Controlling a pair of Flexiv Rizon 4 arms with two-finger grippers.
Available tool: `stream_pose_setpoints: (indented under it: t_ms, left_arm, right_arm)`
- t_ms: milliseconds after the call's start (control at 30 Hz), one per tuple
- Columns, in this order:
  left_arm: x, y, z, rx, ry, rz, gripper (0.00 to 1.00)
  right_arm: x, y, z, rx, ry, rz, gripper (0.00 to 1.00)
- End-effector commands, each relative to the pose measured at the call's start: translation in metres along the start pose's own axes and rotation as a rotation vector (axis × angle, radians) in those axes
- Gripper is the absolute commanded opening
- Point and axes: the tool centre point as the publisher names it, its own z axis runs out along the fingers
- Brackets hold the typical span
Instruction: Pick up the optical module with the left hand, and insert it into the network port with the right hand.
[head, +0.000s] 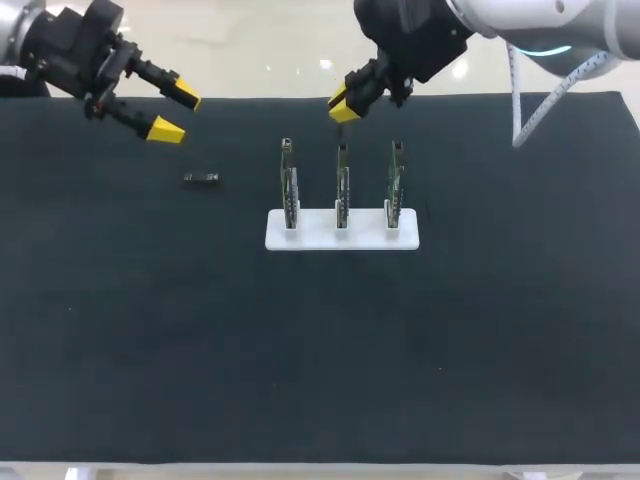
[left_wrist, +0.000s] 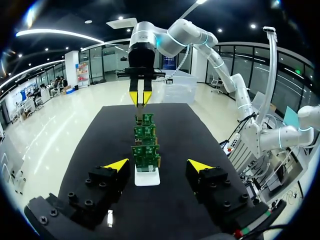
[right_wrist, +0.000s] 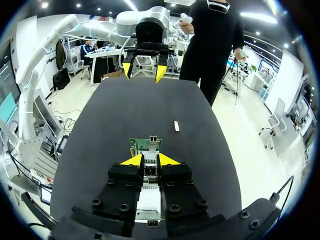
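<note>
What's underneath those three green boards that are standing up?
A white base sits under the green boards, holding them upright. It rests on the black table. How the boards' bottom edges fit into the base cannot be seen.

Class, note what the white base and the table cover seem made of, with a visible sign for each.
White base: probably plastic, matte; it is evenly white with rounded corners. Table cover: apparently dark fabric or mat, matte; it shows no glare.
</note>
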Motion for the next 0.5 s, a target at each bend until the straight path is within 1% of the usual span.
stream_pose_setpoints:
  t_ms: [33, 500]
  left_arm:
    - [-0.0002, 0.0006, 0.0000, 0.001, 0.003, -0.001, 1.00]
    - [-0.0002, 0.0006, 0.0000, 0.001, 0.003, -0.001, 1.00]
  right_arm:
    - [-0.0008, -0.0049, -0.0010, -0.012, 0.001, -0.003, 0.00]
    - [0.0023, -0.0060, -0.0004, -0.012, -0.003, -0.001, 0.00]
